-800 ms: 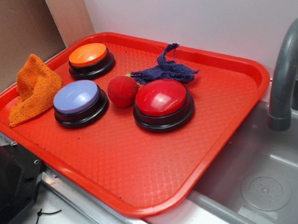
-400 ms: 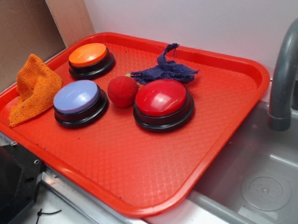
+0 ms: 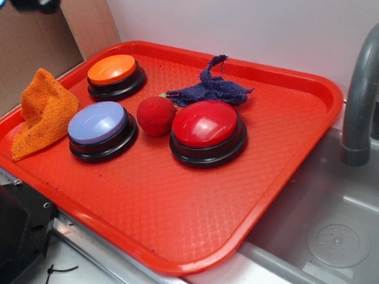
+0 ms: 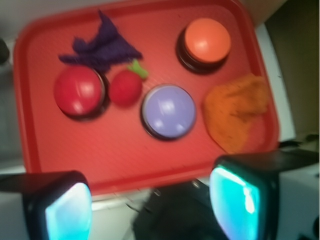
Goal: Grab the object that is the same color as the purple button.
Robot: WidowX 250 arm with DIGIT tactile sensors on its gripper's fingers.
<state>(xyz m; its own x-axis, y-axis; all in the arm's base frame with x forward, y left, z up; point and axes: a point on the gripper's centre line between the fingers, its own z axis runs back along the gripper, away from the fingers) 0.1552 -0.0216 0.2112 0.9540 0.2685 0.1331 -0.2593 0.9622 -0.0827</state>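
1. From the side camera, the orange cloth [image 3: 40, 111] sits bunched at the left rim of the red tray [image 3: 180, 206], with my gripper [image 3: 18, 3] a dark shape at the top left corner, well above it.
2. Next come the orange button [image 3: 113, 71] at the back and the purple button [image 3: 98, 124] in front of it, near the cloth.
3. A red ball [image 3: 155, 116] sits between the purple button and the red button [image 3: 206, 129].
4. The purple rag [image 3: 211, 89] lies behind the ball and red button, just beside both, near the tray's far rim.
5. A grey faucet [image 3: 364, 94] stands over the sink [image 3: 333, 223] on the right.
6. My wrist camera shows my fingers [image 4: 235, 197] spread wide apart with nothing between them, over the tray's near edge.
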